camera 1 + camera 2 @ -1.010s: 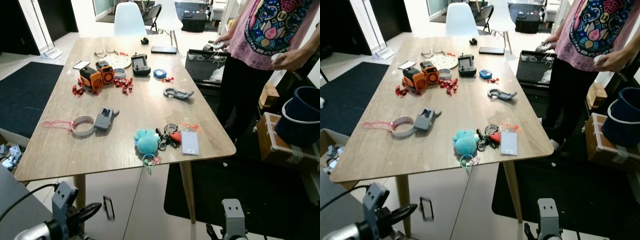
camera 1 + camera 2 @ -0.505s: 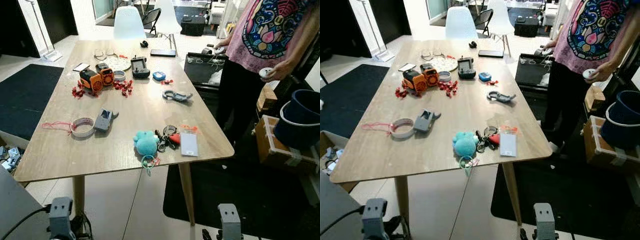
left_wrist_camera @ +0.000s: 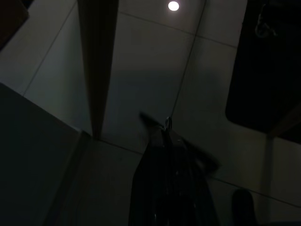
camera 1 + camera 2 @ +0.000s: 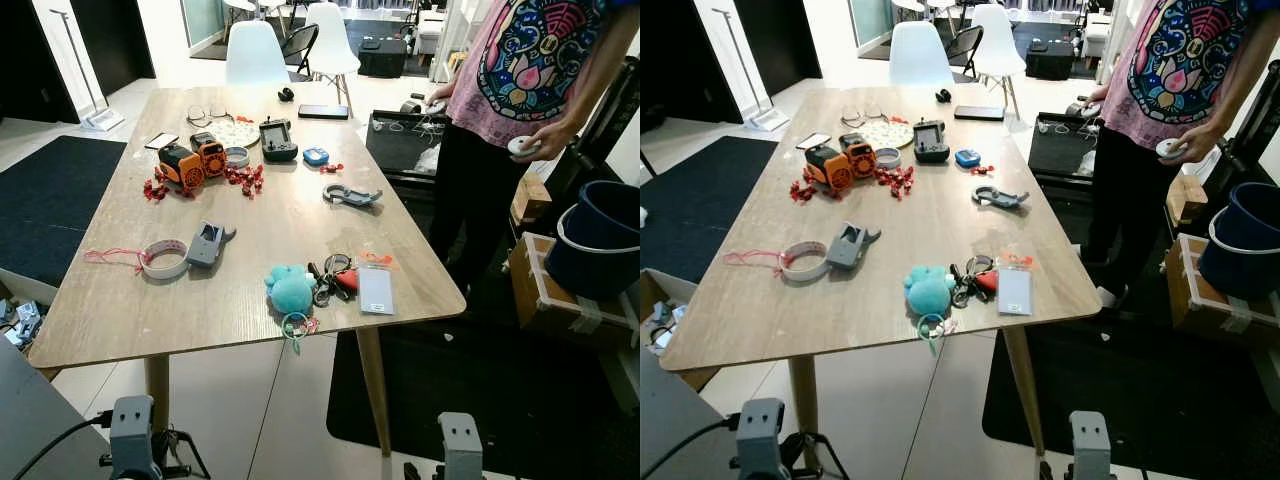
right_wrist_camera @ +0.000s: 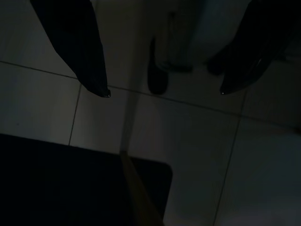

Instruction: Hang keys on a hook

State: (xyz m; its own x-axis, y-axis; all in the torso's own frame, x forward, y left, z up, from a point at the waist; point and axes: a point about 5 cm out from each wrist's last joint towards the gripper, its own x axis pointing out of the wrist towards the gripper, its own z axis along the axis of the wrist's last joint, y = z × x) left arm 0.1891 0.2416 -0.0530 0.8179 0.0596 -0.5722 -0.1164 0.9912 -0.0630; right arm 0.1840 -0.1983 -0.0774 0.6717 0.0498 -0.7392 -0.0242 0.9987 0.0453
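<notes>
Left eye view: long wooden table (image 4: 120, 300), keys (image 4: 328, 280) in a bunch near its front edge, touching a teal plush toy (image 4: 291, 288) on one side, just beside a clear card sleeve (image 4: 378, 288) on the other. Farther back: grey carabiner (image 4: 352, 194), tape roll (image 4: 165, 262), orange toy car (image 4: 192, 158), handheld console (image 4: 277, 138), glasses (image 4: 210, 113), phone (image 4: 323, 112). Off the table's right: person (image 4: 530, 70) standing, small white object in one hand. Low at right: dark blue bucket (image 4: 598, 240) on a cardboard box (image 4: 560, 300); contents of both hidden. Left wrist view, very dark: left gripper (image 3: 168, 123) hanging over floor tiles, fingers pressed together. Right wrist view, also dark: right gripper (image 5: 162, 92) spread wide, empty, over tile and dark rug.
</notes>
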